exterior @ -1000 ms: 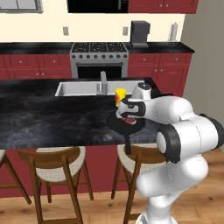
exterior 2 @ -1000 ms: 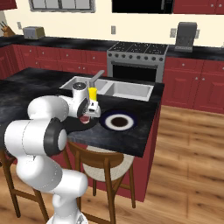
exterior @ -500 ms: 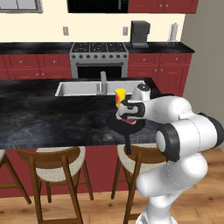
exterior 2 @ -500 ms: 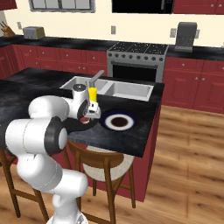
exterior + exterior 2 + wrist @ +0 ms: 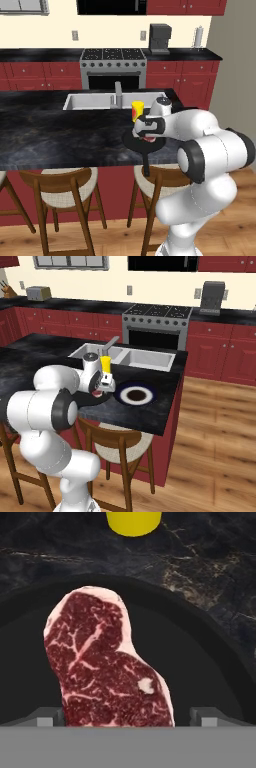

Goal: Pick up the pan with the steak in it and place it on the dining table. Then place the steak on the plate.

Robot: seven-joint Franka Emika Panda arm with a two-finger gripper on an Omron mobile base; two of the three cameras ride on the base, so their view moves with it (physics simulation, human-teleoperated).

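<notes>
The black pan [image 5: 131, 142] rests on the dining table [image 5: 60, 135], its long handle [image 5: 146, 164] reaching over the near edge. Inside it lies the red marbled steak [image 5: 100, 662], on the pan's dark floor [image 5: 200, 662]. My gripper [image 5: 125, 719] hangs open just above the steak, one fingertip [image 5: 47, 718] on each side of the steak's near end, holding nothing. From the base cameras the gripper [image 5: 147, 137] [image 5: 102, 391] sits low over the pan. The white-rimmed plate [image 5: 135, 396] lies on the table just right of the pan.
A yellow cup [image 5: 137, 110] [image 5: 133, 522] stands right behind the pan. The sink [image 5: 115, 101] with its tap is set in the table's far side. Stools [image 5: 65, 187] stand under the near edge. A stove [image 5: 114, 65] lines the back wall.
</notes>
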